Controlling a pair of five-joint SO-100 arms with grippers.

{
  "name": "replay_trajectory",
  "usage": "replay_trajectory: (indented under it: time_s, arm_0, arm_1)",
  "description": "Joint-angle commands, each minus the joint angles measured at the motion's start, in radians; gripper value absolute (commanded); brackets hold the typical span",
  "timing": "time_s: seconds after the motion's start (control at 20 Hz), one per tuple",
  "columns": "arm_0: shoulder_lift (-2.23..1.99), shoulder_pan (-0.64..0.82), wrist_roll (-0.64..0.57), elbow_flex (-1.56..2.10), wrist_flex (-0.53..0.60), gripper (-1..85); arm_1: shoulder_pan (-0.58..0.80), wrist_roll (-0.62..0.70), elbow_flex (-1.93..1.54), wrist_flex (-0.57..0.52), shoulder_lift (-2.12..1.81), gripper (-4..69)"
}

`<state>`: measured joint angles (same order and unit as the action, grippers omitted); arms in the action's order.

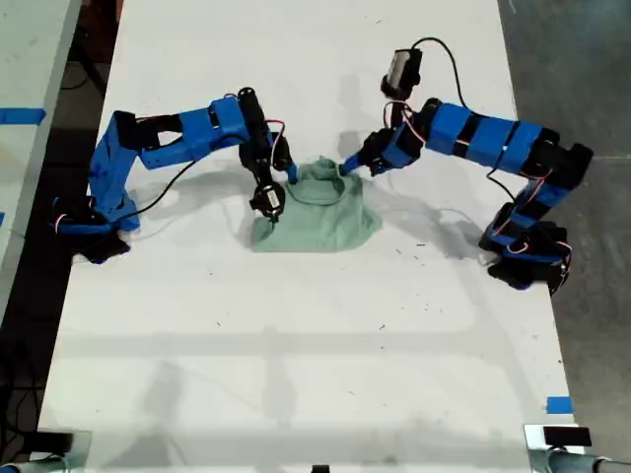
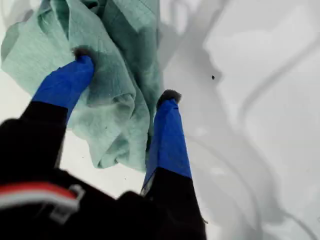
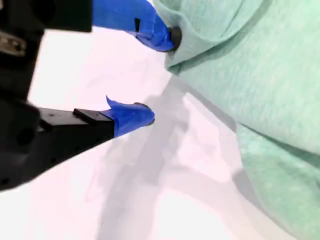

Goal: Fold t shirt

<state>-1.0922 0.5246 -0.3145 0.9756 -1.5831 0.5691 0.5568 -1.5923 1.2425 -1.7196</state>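
Mint-green and soft, the t shirt (image 1: 317,210) lies loosely folded in a compact bundle near the middle of the white bench (image 1: 296,345), between the two blue arms. A straight folded edge shows at the near side, though the cloth is gathered and creased, its collar turned up at the far edge, so I judge the folding well along, with some tidying left to do.

My first gripper (image 2: 125,80) has its jaws apart and astride a thick ridge of fabric, one blue fingertip (image 2: 75,70) pressed on the cloth, the other down on the bench just beside the shirt's edge; nothing is clamped. My second gripper (image 3: 157,75) also has its jaws apart, one tip touching the shirt by its collar, the other over bare bench. Which arm in the exterior view is which, I cannot tell with confidence.
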Motion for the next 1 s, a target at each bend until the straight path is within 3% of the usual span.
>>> replay_trajectory:
  time_s: [0.0,0.15,0.3,0.35,0.4,0.45,0.6,0.75,0.95]
  arm_0:
    - [-0.169,0.005,-0.025,-0.006,-0.014,18.1]
    - [-0.442,0.003,-0.008,0.060,-0.015,15.4]
    - [-0.719,0.043,-0.038,0.147,-0.015,10.4]
    - [-0.821,0.040,-0.035,0.193,-0.015,0.1]
    - [-0.923,0.006,-0.031,0.230,-0.015,0.1]
    - [-1.029,-0.052,-0.011,0.276,-0.014,0.1]
    - [-1.393,-0.164,-0.012,0.591,0.075,0.1]
    - [-1.795,-0.235,0.032,1.101,0.268,0.1]
    - [-2.319,-0.302,0.052,1.733,0.505,0.1]
  arm_1:
    - [0.032,0.000,0.066,0.103,-0.058,29.5]
    - [0.091,-0.011,0.132,0.296,-0.153,29.2]
    - [0.112,0.006,0.110,0.396,-0.383,29.1]
    - [0.083,-0.005,0.107,0.437,-0.471,27.2]
    - [0.043,-0.021,0.083,0.462,-0.578,18.6]
    - [0.000,-0.032,0.015,0.463,-0.704,0.7]
    - [-0.118,-0.100,-0.308,0.440,-1.146,0.8]
    - [-0.288,-0.156,-0.565,0.437,-1.391,0.9]
    - [-0.371,-0.160,-0.966,0.350,-1.770,0.9]
